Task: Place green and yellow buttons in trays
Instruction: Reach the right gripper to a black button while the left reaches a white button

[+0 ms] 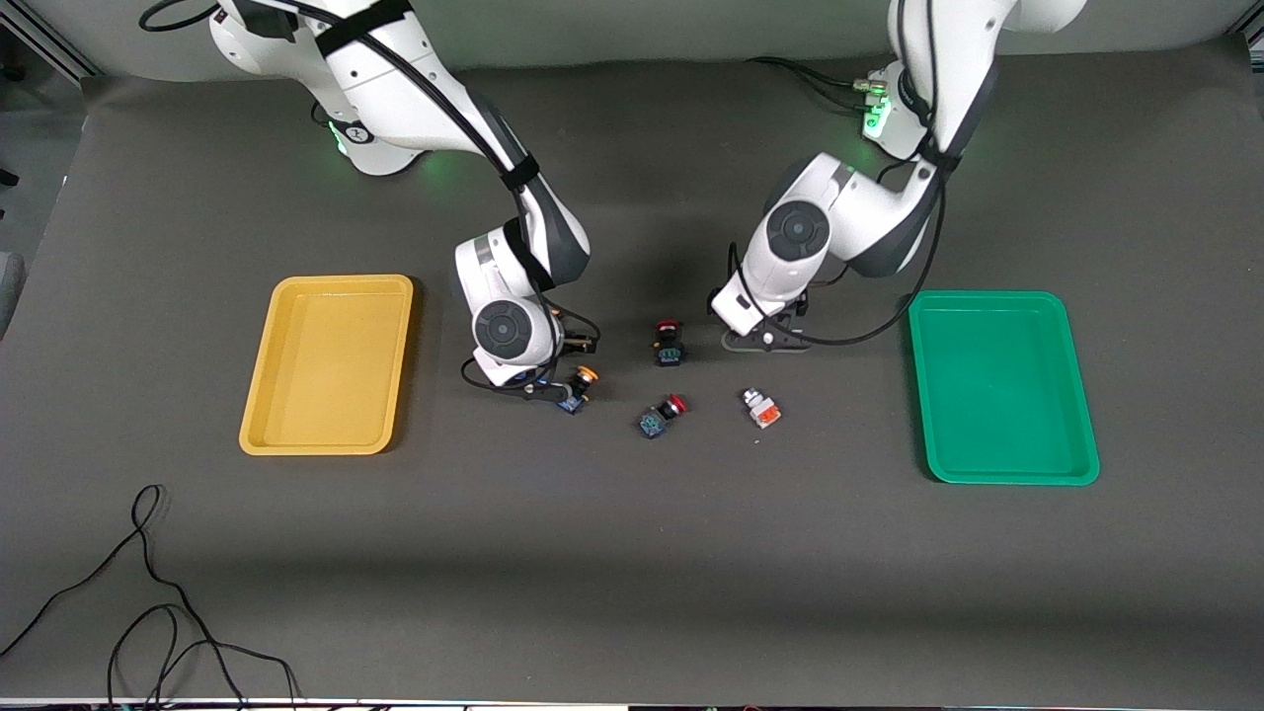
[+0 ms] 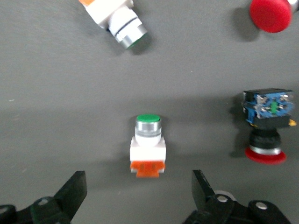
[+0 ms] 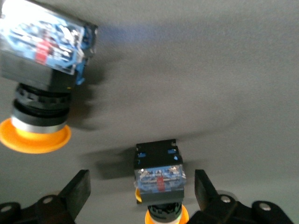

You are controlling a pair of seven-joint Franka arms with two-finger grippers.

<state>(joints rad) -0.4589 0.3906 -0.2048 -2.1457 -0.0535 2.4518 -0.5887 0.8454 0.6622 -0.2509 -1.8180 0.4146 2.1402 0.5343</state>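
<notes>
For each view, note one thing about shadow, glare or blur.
Front view: the arms shadow the dark table, and glare streaks the yellow tray. Left wrist view: sharp, soft shadow by the green-capped button. Right wrist view: the nearest yellow-capped button is blurred.

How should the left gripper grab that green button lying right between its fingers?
Left gripper should drop straight down and pinch the green button across its white square body, above the orange block. It lies on its side; those flat faces already line up with the open fingers.
</notes>
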